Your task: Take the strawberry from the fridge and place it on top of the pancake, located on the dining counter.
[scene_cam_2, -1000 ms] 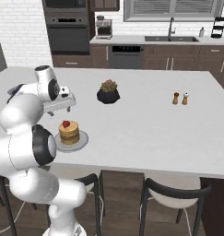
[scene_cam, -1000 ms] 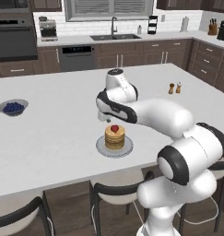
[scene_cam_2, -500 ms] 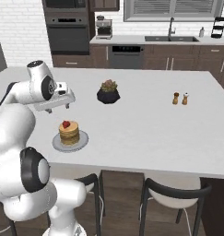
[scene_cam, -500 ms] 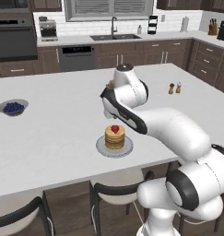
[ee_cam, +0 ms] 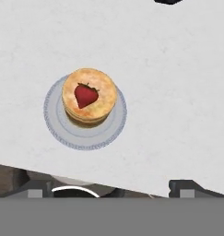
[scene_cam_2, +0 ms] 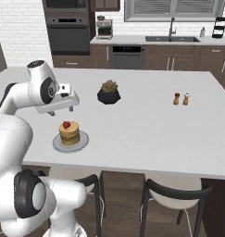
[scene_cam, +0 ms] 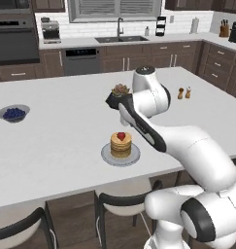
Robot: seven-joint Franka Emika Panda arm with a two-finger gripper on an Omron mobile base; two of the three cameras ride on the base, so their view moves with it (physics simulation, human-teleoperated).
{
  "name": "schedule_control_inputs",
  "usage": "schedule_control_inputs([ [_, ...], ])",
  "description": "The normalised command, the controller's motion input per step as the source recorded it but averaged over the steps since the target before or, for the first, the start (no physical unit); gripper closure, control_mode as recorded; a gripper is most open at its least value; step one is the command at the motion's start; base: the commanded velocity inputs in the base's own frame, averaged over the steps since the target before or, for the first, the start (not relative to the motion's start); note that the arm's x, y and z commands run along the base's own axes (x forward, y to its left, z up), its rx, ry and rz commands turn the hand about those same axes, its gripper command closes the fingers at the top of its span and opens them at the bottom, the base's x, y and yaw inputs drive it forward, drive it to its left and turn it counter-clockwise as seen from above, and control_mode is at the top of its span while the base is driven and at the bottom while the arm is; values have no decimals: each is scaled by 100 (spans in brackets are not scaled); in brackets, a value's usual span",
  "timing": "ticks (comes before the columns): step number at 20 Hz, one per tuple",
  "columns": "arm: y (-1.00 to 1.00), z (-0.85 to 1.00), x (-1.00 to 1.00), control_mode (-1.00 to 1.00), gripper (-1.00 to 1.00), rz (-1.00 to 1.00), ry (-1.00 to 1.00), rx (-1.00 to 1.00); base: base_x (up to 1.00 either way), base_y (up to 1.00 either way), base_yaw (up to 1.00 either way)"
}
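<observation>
End effector (scene_cam_2: 63, 110) raised above the large white flat-topped table (scene_cam: 56, 146), mostly hidden: tucked behind the white forearm in the left base view, its pale block visible from the right; fingers spread apart, so released. Nothing seen in its grip.

Tiny bright red strawberry (ee_cam: 85, 96) lying on top of the short golden-brown pancake stack (ee_cam: 89, 97), near its middle. Round grey plate (ee_cam: 113, 126) carrying the stack, near the table's front edge. Wide bare white surface left of the plate and behind it.

Small grey bowl (scene_cam: 3, 111) of dark blue berries far left. Dark pot with a plant (scene_cam_2: 109, 93) mid-table, partly covered by the arm from the left. Two small brown shakers (scene_cam_2: 181, 98) close together on the right. Dark chair backs (scene_cam_2: 178, 190) cut off below.
</observation>
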Motion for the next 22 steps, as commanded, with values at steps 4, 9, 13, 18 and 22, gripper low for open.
schedule_control_inputs([
  [4, -22, 0, -30, -100, -100, -3, 0, 0, 0, 0, 0],
  [9, -19, 0, -23, -100, -100, -4, 0, 0, 0, 0, 0],
  [13, -18, 0, -27, -100, -100, -4, 0, 0, 0, 0, 0],
  [18, -15, 20, -32, -100, -100, -6, 0, 0, 0, 0, 0],
  [22, -18, 38, -34, -100, -100, -7, 0, 0, 0, 0, 0],
])
